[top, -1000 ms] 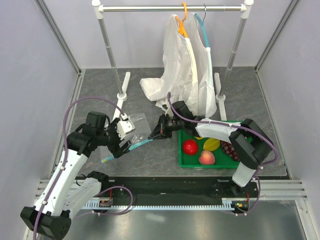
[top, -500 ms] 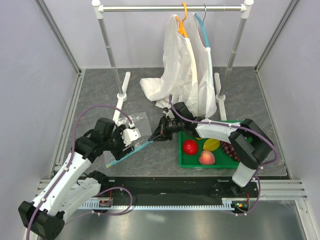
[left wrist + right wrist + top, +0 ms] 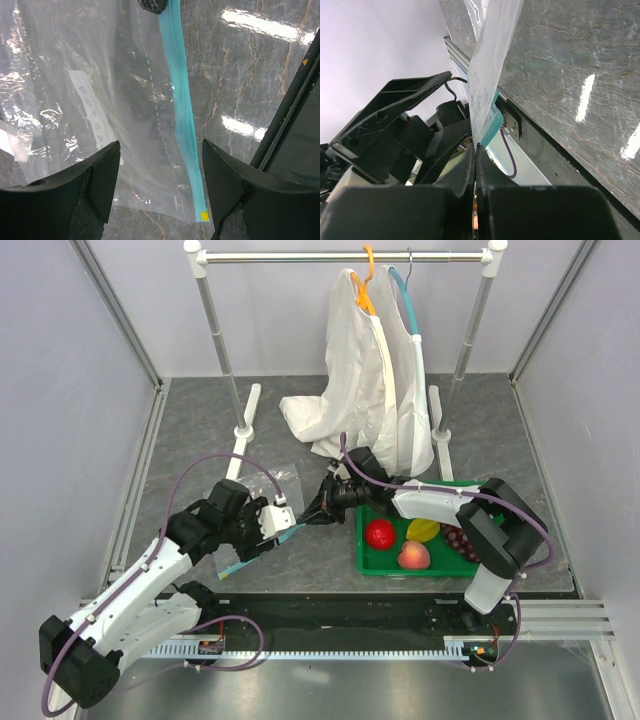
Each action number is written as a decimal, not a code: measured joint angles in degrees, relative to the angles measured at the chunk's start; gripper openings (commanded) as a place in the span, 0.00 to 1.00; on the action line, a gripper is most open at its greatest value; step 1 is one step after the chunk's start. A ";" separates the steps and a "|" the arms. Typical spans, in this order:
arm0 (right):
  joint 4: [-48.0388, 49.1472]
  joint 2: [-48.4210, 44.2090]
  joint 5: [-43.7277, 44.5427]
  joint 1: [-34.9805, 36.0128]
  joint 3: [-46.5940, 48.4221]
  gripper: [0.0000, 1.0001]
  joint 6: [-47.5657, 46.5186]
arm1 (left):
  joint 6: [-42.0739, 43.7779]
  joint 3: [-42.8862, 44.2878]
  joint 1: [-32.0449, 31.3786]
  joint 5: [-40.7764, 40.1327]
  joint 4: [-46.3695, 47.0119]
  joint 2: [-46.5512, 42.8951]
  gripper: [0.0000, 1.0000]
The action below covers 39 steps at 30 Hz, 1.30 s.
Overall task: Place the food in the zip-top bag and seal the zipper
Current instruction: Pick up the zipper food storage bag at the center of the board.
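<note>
Bag-opening step, food not yet loaded.

Left gripper point(image 3: 160, 150): fingers spread wide and holding nothing. They hover over the zip-top bag point(image 3: 90, 100), which slopes down from the right gripper beneath them.

Key relation: the zipper point(image 3: 182, 115) runs lengthwise through the gap between the left fingers, nearer the finger on the right of the wrist view than the other. Its long axis points straight ahead from the fingertips. Its near end, with a small yellow tab point(image 3: 204, 216), sits just beside that finger. The clear body and the white label point(image 3: 92, 117) lie toward the opposite finger.

Right gripper point(image 3: 475, 150): fingers closed, pinching the far end of the zipper and lifting that corner off the table.

Judgement: the left arm is the one placed to take the mouth edge. A small sideways shift toward the teal strip and a descent would be needed.

The food point(image 3: 379, 534) sits in the green tray point(image 3: 366, 562), well apart on the far side of the right gripper. White garments point(image 3: 365, 380) hang beyond, clear of both grippers. Nothing stands between the left fingers and the strip. The film is slick and may slip.
</note>
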 measured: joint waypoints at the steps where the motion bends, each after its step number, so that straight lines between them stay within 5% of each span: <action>1: 0.20 0.00 -0.02 0.00 -0.15 0.00 0.26 | 0.00 -0.39 -0.50 -0.31 0.55 0.11 0.71; 20: 2.73 -0.33 -0.44 0.00 -2.58 0.00 4.98 | -0.44 -4.50 -1.42 -7.45 10.16 3.37 0.56; 23: 3.96 -0.33 -0.63 0.00 -2.58 0.00 6.08 | -0.74 -4.50 -1.44 -7.48 11.08 3.37 0.38; 26: 4.81 -0.33 -0.81 0.00 -2.58 0.02 6.60 | -0.94 -4.50 -1.49 -7.41 11.30 3.54 0.04; 28: 5.14 -0.33 -0.83 0.00 -2.58 0.24 6.49 | -1.81 -4.31 -1.49 -7.32 11.06 3.98 0.02; 29: 5.11 -0.33 -0.81 0.00 -2.58 0.50 6.01 | -2.34 -3.89 -1.49 -7.32 10.84 4.46 0.02; 32: 3.45 -0.33 -0.46 -0.17 -1.73 0.85 3.21 | -5.75 -0.48 -1.29 -7.26 8.09 6.78 0.02; 35: 1.14 -0.37 0.55 -0.39 0.66 0.97 -2.08 | -10.51 4.98 -0.02 -6.16 5.35 8.76 0.02; 39: -2.36 -2.97 2.93 -0.81 2.19 0.97 -9.40 | -17.90 13.14 3.76 -3.54 2.95 11.45 0.02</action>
